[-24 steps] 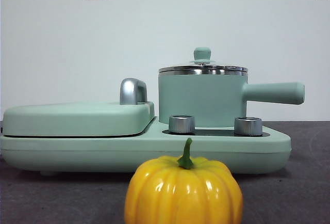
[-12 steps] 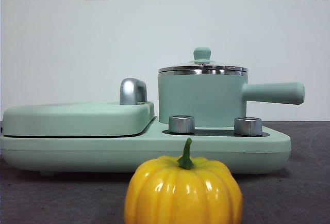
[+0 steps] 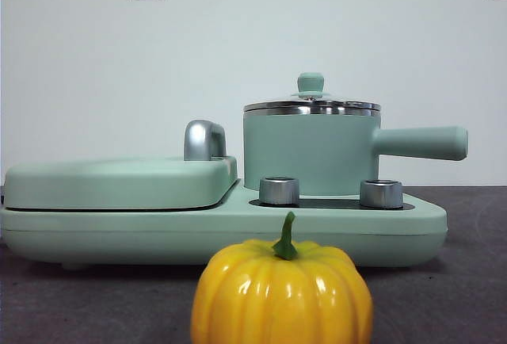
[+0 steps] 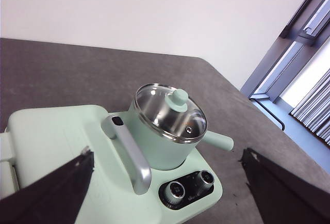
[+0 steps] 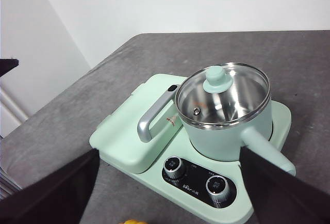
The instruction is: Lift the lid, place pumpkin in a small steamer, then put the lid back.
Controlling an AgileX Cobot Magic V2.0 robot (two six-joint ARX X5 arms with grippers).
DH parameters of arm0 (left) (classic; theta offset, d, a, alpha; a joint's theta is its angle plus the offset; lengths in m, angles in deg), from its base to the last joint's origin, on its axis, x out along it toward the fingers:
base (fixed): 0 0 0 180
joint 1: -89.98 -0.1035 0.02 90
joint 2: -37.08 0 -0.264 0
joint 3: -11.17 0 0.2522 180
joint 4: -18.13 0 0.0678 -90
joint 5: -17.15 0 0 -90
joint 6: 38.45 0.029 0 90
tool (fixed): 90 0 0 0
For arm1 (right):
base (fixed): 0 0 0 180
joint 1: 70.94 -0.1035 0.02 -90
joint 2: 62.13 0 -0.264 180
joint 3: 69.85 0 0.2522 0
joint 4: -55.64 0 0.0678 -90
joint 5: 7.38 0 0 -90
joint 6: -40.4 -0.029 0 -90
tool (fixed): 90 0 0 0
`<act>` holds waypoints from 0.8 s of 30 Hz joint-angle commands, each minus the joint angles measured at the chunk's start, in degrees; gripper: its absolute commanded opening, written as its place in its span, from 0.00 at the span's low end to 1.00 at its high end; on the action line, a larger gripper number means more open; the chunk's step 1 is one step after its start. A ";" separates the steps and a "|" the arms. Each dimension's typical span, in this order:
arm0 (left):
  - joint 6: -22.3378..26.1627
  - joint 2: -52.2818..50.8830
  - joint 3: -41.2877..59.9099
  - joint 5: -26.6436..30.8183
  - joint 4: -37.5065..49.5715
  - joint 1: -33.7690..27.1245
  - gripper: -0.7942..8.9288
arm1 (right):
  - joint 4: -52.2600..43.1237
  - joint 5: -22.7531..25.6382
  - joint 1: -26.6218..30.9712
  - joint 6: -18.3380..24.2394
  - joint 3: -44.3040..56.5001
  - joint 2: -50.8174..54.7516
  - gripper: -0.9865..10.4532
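Both of your hands hang open and empty, high over the worktop [image 3: 459, 280], well clear of everything. Below your left hand [image 4: 165, 193] and right hand [image 5: 167, 188] sits the small steamer [image 3: 309, 158] on the mint-green cooker [image 3: 238, 229], with the lid [image 3: 311, 105] resting closed on its rim. Your pumpkin [image 3: 282, 292] stands upright on the worktop in front of the cooker, nearer your right hand, untouched.

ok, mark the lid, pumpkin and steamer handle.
lid [image 5: 223, 96], right wrist view, on the glass.
pumpkin [image 3: 281, 296], front view, on the front ribs.
steamer handle [image 3: 420, 143], front view, mid-length.
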 commanded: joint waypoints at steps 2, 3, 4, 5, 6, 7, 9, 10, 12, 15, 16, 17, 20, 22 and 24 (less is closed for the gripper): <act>1.11 4.52 -1.92 -0.33 0.46 0.57 0.56 | -0.37 0.00 -0.09 0.48 -0.94 -0.20 0.47; 1.38 5.70 -2.38 -0.33 0.46 0.79 0.56 | -0.37 0.00 -0.07 0.46 -0.94 -0.20 0.47; 1.62 7.28 -3.02 -0.31 0.48 1.11 0.56 | -0.37 -0.02 -0.09 0.46 -0.94 -0.20 0.47; 1.95 9.05 -3.85 -0.33 0.46 1.49 0.56 | -0.37 -0.02 -0.09 0.44 -0.94 -0.20 0.47; 2.51 10.73 -4.74 -0.33 0.44 1.88 0.56 | -0.37 -0.02 -0.09 0.37 -0.94 -0.20 0.47; 3.08 12.68 -5.84 -0.31 0.46 2.32 0.56 | -0.37 -0.02 -0.09 0.26 -0.94 -0.20 0.47; 4.13 16.70 -8.28 -0.28 0.44 3.28 0.56 | -0.35 -0.04 -0.09 0.26 -0.94 -0.20 0.47; 4.55 19.08 -9.84 -0.24 0.35 3.85 0.56 | -0.31 -0.07 -0.09 0.22 -0.94 -0.20 0.47; 5.44 23.56 -12.92 -0.24 0.15 5.01 0.56 | -0.20 -0.07 -0.09 -0.04 -0.94 -0.20 0.47; 7.74 30.75 -18.29 -0.11 -0.76 7.34 0.56 | -0.17 -0.09 -0.09 -0.15 -0.94 -0.20 0.47; 8.70 33.31 -20.41 0.50 -1.42 8.28 0.56 | -0.17 -0.07 -0.09 -0.15 -0.94 -0.20 0.47; 9.60 35.63 -22.40 1.14 -2.03 9.20 0.56 | -0.17 -0.07 -0.09 -0.15 -0.94 -0.20 0.47; 12.26 42.47 -28.35 4.04 -3.65 12.31 0.56 | -0.17 -0.07 -0.09 -0.15 -0.94 -0.20 0.47; 13.77 46.58 -31.82 5.81 -3.85 14.40 0.56 | -0.17 -0.07 -0.09 -0.15 -0.94 -0.20 0.47; 15.21 50.58 -35.01 7.61 -3.87 16.37 0.56 | -0.17 -0.07 -0.09 -0.15 -0.94 -0.20 0.47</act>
